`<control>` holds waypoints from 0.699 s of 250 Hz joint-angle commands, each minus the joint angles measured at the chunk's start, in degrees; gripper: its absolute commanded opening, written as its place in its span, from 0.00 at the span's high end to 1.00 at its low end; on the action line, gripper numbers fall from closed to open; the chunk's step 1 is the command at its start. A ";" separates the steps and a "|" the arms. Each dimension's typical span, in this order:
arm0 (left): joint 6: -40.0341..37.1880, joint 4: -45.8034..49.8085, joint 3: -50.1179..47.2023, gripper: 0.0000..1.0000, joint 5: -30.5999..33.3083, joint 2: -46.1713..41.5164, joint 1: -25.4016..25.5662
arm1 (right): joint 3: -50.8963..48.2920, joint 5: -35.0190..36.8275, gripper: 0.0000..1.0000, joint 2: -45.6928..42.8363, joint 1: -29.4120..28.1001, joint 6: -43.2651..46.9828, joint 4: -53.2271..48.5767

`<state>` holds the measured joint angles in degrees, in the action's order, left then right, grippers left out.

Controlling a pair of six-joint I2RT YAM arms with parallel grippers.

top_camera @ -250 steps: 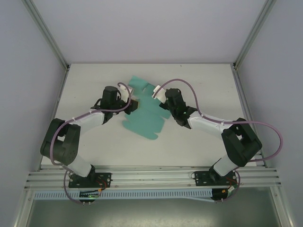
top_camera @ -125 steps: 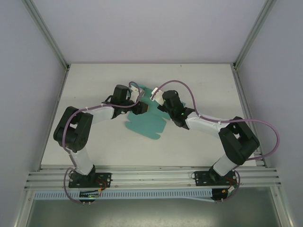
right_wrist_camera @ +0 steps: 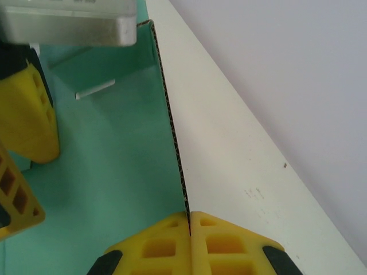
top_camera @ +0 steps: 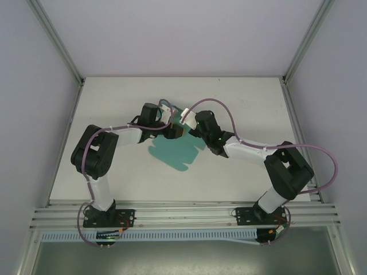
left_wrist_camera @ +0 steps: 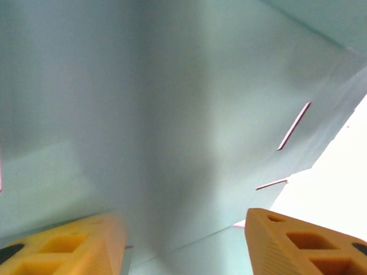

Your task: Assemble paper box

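Note:
The paper box (top_camera: 172,153) is a flat teal-green die-cut sheet on the white table, its far part lifted between the two grippers. My right gripper (top_camera: 189,127) is shut on one edge of the card, which stands upright and edge-on between the yellow pads (right_wrist_camera: 189,220). My left gripper (top_camera: 176,132) faces it from the left, jaws apart. In the left wrist view the teal card (left_wrist_camera: 172,114) lies close in front of the open gripper (left_wrist_camera: 183,246). In the right wrist view the left gripper's yellow fingers (right_wrist_camera: 31,123) hover beside the teal panel (right_wrist_camera: 114,160).
The white table (top_camera: 246,103) has free room on all sides of the sheet. Grey walls and metal posts (top_camera: 298,51) bound it at the back and sides. An aluminium rail (top_camera: 183,215) carries both arm bases at the near edge.
My left arm has swung right, up to the raised part of the card, and its jaws have widened. My right gripper stays shut on the card and has drifted slightly left.

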<state>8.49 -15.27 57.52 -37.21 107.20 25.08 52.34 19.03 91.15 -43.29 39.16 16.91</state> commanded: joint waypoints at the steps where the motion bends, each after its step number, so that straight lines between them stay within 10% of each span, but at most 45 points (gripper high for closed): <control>1: 1.66 -2.13 -2.45 0.39 -0.94 -6.95 0.76 | 0.69 -0.04 1.00 0.12 -0.23 3.07 2.97; 71: 3.88 2.09 -10.40 0.15 6.98 -15.63 -4.50 | 0.87 -3.60 1.00 -1.71 1.62 5.28 1.82; 175: 2.05 6.54 -4.67 0.34 6.45 -6.78 -6.96 | 3.06 -9.84 1.00 -0.40 3.01 8.52 2.53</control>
<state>10.92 -10.81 49.47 -30.00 97.25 18.00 52.66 11.86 91.13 -40.93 45.80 17.30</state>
